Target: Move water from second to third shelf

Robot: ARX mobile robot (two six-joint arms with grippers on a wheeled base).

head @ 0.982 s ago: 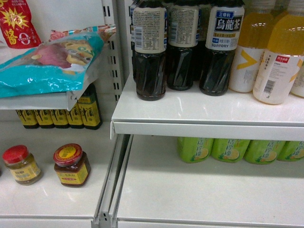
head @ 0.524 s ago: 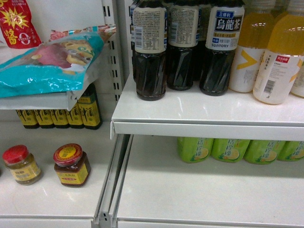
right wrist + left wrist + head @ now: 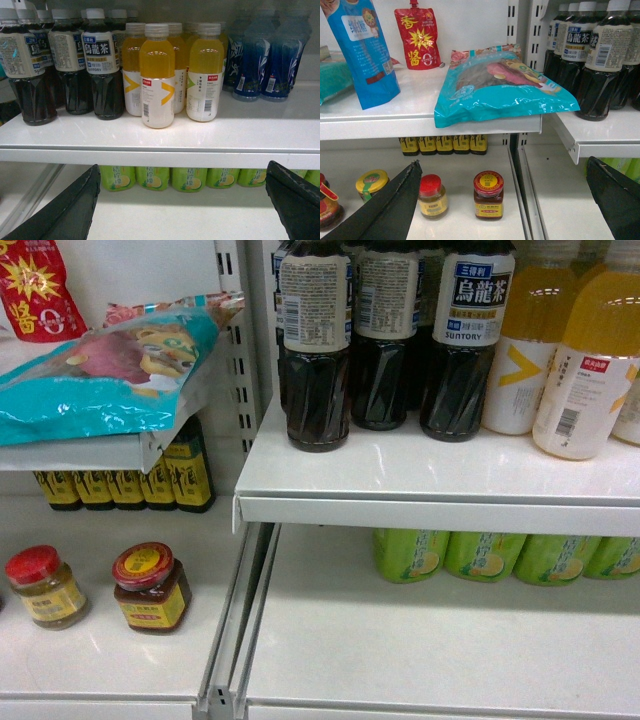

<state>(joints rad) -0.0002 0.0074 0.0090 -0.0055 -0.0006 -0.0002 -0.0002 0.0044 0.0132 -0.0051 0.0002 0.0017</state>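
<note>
Facing the shelves, both grippers hang with jaws spread wide and hold nothing: left gripper (image 3: 502, 200), right gripper (image 3: 182, 197); the blue water bottles (image 3: 270, 60) stand on the upper white shelf (image 3: 200, 135), right of the yellow drinks (image 3: 157, 75); whether this is before or after moving, I cannot judge; the shelf below (image 3: 200, 215) has free room in front of the green bottles (image 3: 187, 177).

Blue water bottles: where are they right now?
Only the right wrist view shows the blue water bottles: far right of the upper shelf, beside the yellow drink bottles and above the green bottles.
</note>
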